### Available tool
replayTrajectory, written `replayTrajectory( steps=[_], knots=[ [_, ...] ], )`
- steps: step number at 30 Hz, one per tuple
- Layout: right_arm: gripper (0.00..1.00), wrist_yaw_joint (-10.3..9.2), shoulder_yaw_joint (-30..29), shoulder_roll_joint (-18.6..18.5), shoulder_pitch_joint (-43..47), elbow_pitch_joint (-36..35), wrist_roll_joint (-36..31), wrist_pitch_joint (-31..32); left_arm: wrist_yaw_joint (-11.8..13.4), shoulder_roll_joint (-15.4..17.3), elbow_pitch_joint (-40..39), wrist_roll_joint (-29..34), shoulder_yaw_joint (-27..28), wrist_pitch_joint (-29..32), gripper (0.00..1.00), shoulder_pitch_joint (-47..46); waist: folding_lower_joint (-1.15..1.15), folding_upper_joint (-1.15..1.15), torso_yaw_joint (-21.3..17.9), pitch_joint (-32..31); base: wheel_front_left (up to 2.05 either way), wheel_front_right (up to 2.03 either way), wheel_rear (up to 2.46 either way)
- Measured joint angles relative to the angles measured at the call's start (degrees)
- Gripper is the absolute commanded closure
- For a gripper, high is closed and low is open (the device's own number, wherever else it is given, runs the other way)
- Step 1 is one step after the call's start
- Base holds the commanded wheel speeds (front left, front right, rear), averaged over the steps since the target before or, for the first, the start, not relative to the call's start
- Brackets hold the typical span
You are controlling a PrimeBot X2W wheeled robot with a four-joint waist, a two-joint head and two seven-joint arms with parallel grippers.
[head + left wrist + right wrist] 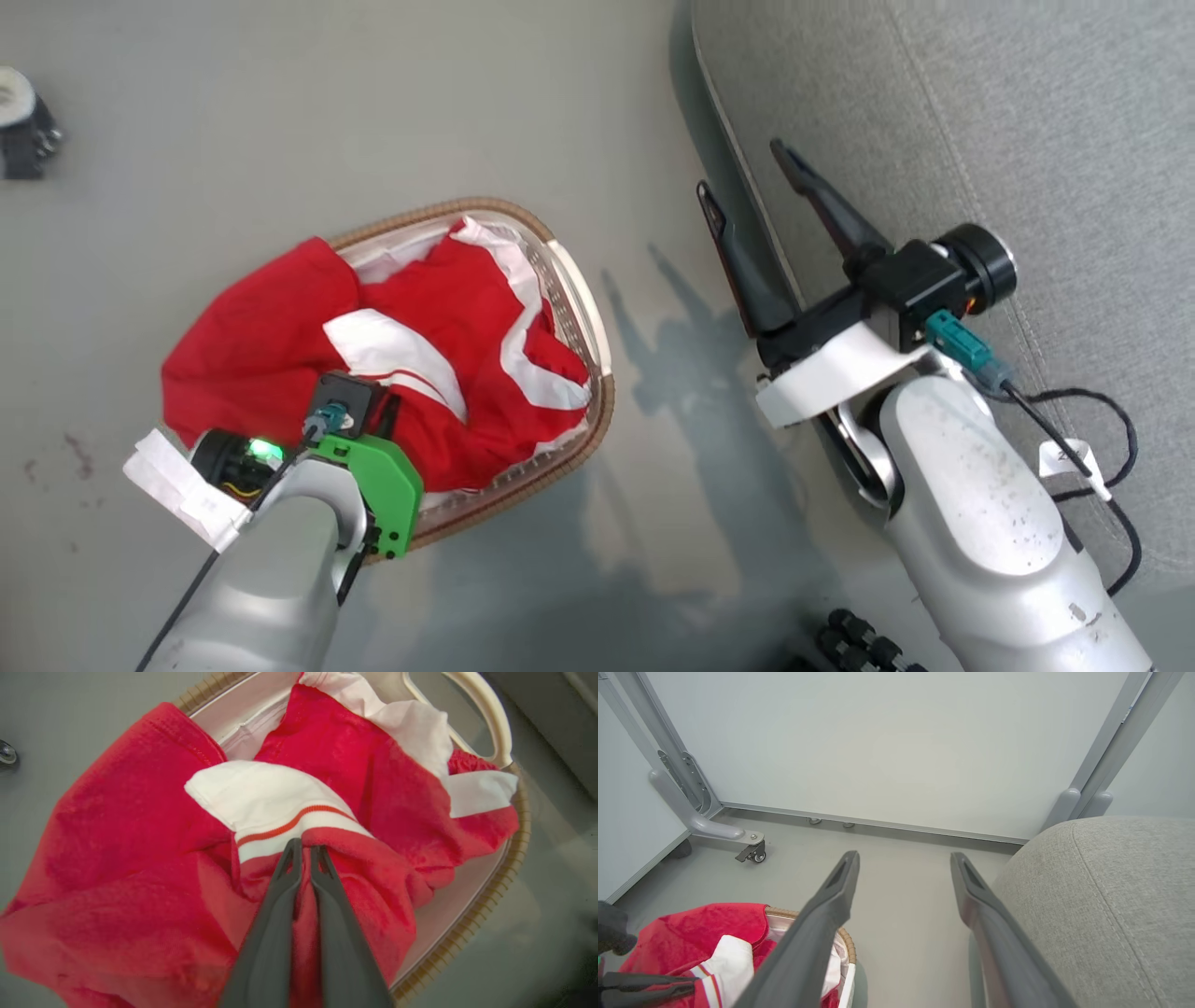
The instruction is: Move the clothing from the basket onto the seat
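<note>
1. The seat (1027, 112) is the biggest thing here: a grey upholstered sofa with a rounded edge and stitched seams. It lies on my right, and none of the red fabric is on it.
2. The basket (597, 392) stands on the floor to my left, apart from the sofa. It is oval, with perforated white walls and a brown woven rim.
3. The clothing (261, 364) is heaped in the basket, and one red flap hangs over the rim on the side away from the sofa. It is soft red sportswear with white panels and a thin red stripe. I judge it light and limp. It will sag and trail when lifted and may snag on the rim, so a bunched fold gives a better hold than a loose edge.
4. My left gripper (306, 847) is pressed down into the pile. Its fingers are drawn almost together, with a ridge of red cloth pinched between them just below the white striped band.
5. My right gripper (739, 166) hangs at the sofa's edge with its fingers spread wide, holding nothing.
6. I can read no brand or lettering on the garments. A small white tag (1064, 459) on my right arm's cable bears a mark too small to read.
</note>
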Motion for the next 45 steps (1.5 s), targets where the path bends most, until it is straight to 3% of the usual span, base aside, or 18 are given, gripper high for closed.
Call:
replayTrajectory(
  steps=[26,45],
  knots=[
    [0.0,0.0,1.32,-0.46,15.94,5.7,0.16,0.0,1.6,-1.72,-26.74,5.5,12.46,-0.14,1.0,13.93,-0.01,0.0,6.63,-26.24,0.0,0.0,0.0],
    [0.0,0.0,4.76,-0.8,21.34,6.73,1.62,0.0,1.23,-3.5,-40.84,9.6,20.38,-0.14,1.0,14.69,-0.01,0.0,9.33,-35.11,0.0,0.0,0.0]
  ],
)
